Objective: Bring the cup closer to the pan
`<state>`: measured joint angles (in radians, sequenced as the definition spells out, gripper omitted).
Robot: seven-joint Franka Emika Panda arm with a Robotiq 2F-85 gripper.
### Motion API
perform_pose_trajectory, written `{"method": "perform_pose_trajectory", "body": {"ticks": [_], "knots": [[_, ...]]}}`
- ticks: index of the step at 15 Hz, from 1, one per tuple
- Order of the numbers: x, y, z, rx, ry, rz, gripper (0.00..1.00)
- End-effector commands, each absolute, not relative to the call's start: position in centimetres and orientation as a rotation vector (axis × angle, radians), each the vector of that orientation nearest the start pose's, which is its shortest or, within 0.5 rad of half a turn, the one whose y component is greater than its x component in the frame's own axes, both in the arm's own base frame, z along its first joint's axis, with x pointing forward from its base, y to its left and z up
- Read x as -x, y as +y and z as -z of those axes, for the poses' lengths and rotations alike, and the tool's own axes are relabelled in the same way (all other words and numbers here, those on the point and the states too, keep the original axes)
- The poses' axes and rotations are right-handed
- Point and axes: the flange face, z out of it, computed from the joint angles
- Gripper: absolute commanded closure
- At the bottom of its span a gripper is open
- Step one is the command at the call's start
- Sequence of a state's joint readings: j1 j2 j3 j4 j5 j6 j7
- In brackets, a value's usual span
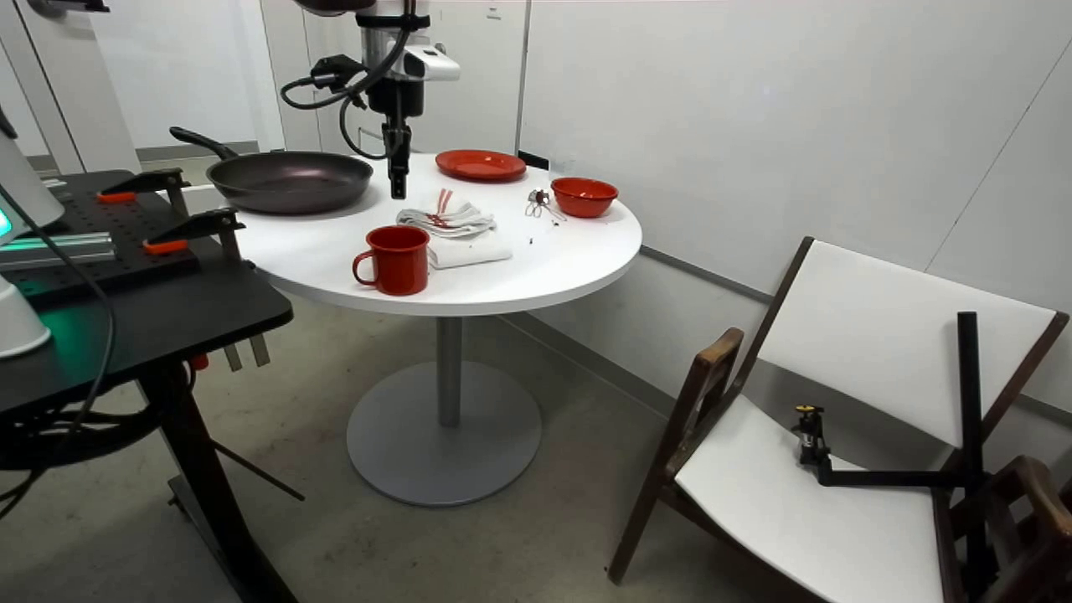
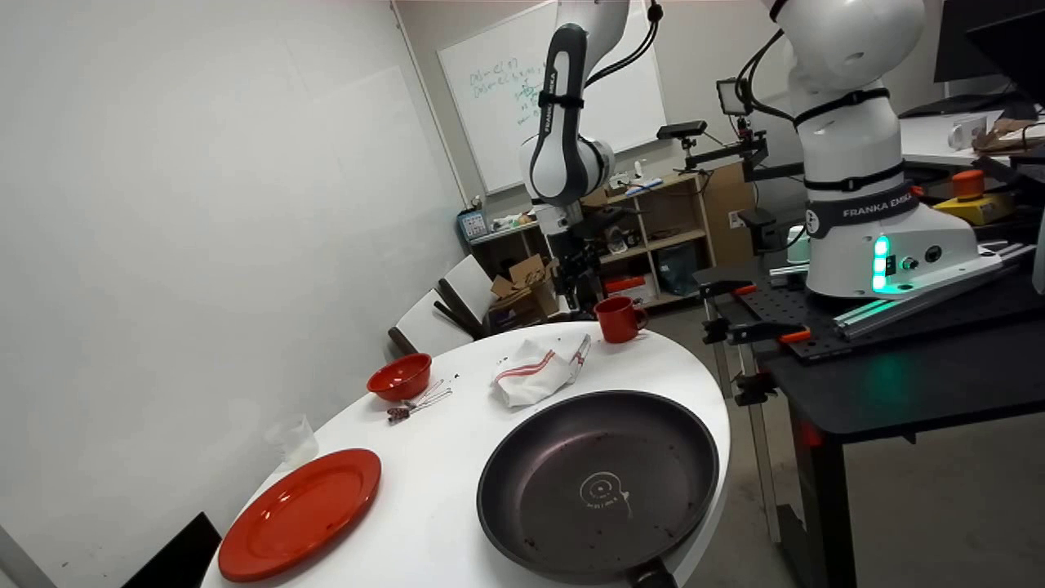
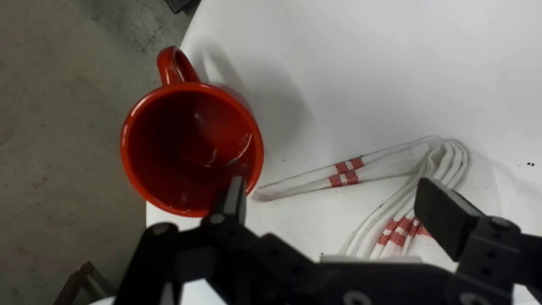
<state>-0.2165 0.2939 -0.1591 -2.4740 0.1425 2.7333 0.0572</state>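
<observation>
White counter, and the hand hangs spread wide! Red cup stands upright near the hand, partly hidden by it in the wrist view; black pan rests farther from it.

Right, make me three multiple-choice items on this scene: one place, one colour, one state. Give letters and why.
1. The cup stands:
A. inside the bowl
B. on the white table
C. on the chair

2. The pan is:
A. orange
B. white
C. black

3. The tool is:
A. open
B. shut on the cup
C. shut on the bowl

1 B: both exterior views show it there.
2 C: it looks black in both exterior views.
3 A: its fingers stand apart in the wrist view.
</observation>
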Motion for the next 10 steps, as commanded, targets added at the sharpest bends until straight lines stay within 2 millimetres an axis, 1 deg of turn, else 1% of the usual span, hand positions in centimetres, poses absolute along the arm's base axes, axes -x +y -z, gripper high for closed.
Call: {"method": "perform_pose_trajectory", "body": {"ticks": [1,5,10], "knots": [[-43.8,-18.2,-17.5,3.008,0.862,-0.045,0.0],[-43.6,-18.2,-17.3,3.008,0.862,-0.05,0.0],[-44.5,-19.3,-15.9,2.984,0.904,-0.108,0.0]]}}
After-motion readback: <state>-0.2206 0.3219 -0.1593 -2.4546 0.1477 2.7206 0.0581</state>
